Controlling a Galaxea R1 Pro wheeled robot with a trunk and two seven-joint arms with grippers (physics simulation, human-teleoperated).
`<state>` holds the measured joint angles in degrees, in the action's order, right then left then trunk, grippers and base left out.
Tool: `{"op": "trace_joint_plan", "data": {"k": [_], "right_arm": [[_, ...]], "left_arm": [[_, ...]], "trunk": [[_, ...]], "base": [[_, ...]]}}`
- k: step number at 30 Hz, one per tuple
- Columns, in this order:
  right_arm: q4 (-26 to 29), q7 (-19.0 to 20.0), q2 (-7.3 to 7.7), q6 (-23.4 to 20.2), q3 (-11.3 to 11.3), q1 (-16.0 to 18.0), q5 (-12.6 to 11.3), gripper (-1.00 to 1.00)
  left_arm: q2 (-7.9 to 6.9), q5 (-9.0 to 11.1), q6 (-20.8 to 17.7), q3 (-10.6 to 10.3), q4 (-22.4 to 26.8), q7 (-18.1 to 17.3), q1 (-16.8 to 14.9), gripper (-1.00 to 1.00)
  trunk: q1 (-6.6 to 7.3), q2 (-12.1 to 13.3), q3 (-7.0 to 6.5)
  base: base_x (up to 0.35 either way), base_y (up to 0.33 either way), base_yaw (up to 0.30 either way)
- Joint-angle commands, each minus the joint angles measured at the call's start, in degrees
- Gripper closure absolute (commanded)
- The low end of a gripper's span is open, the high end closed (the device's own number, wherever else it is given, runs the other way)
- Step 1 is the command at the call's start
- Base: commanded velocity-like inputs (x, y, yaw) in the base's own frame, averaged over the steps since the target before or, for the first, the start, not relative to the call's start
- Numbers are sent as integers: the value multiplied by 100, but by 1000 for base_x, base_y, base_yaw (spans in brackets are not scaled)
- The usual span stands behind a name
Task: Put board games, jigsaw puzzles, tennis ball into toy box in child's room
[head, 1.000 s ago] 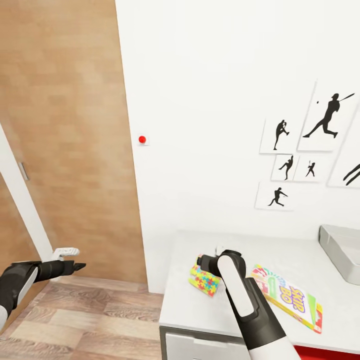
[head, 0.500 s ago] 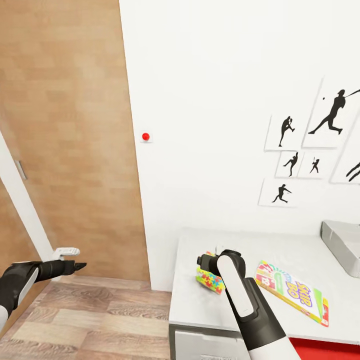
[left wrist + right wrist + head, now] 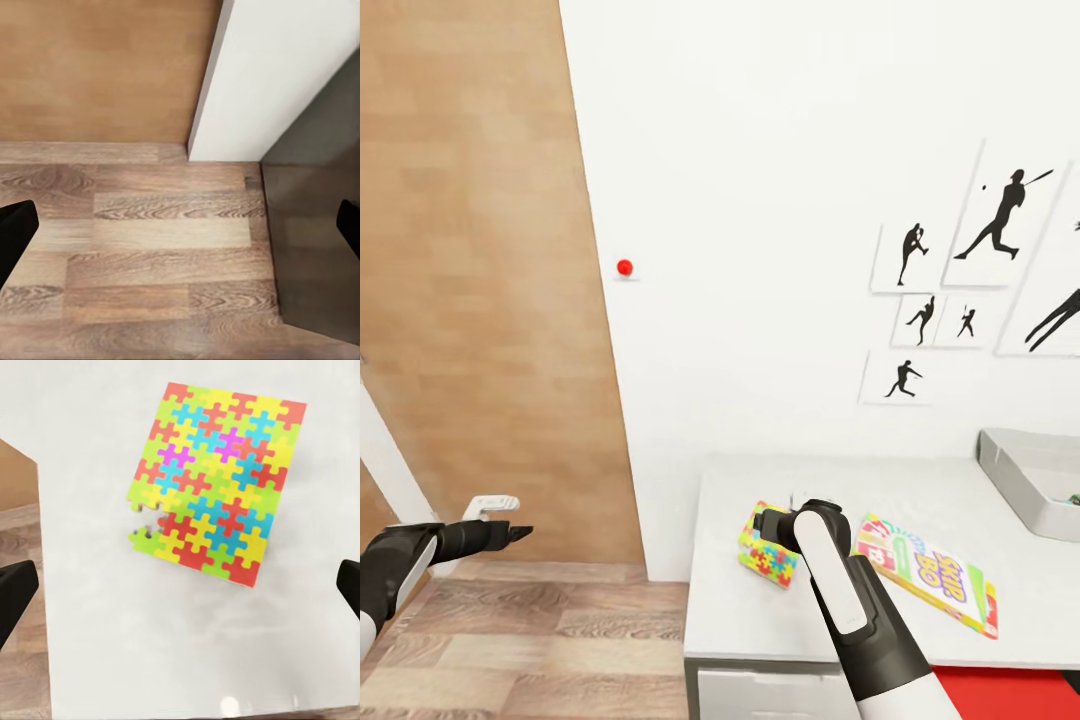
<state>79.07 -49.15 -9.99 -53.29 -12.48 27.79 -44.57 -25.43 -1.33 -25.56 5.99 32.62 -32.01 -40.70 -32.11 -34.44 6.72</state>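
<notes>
Multicoloured interlocking pieces marked the jigsaw puzzle, which lay flat on the light-grey table directly ahead of the right gripper. Its two dark fingers stood wide apart at either side of the wrist view, holding nothing, with the puzzle board lying between and beyond their tips and not touched by either. This spread, overhead pose suited a descent onto a thin flat board, judged the step in hand; because the board lay flush with the table top, a pinch across its edges would likely demand a low, careful approach. A few pieces at one edge appeared loose or missing.

In the head view the right arm covered part of the puzzle. Just beyond the fingers, on the side away from the table's corner, lay a board game, a flat yellow, green and red box with large letters. Well beyond that stood the grey toy box at the far end of the table, its rim facing up to receive the toys; something small showed inside it, too indistinct to name.

The left gripper hung over the wood-plank floor, fingers parted and empty, well apart from the table, presumably parked clear of the working arm.
</notes>
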Motion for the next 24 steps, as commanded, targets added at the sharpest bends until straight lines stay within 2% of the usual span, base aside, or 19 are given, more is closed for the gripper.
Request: {"op": "trace_joint_plan", "data": {"k": [1,13,24], "right_arm": [[6,-58,-1,-15,-5,7,-51,-100],[21,-14,-1,-10,-20,7,-52,-100],[21,2,-1,-15,-18,7,-52,-100]], "left_arm": [[3,-12,-46,30,7,-34,-3,-100],[3,-16,-46,25,7,-34,0,-100],[3,-16,-46,25,7,-39,0,-100]], "trunk": [[-4,-10,18],[-4,-10,33],[-4,-10,70]], "base": [[115,66,-84],[54,96,-14],[142,209,-85]]}}
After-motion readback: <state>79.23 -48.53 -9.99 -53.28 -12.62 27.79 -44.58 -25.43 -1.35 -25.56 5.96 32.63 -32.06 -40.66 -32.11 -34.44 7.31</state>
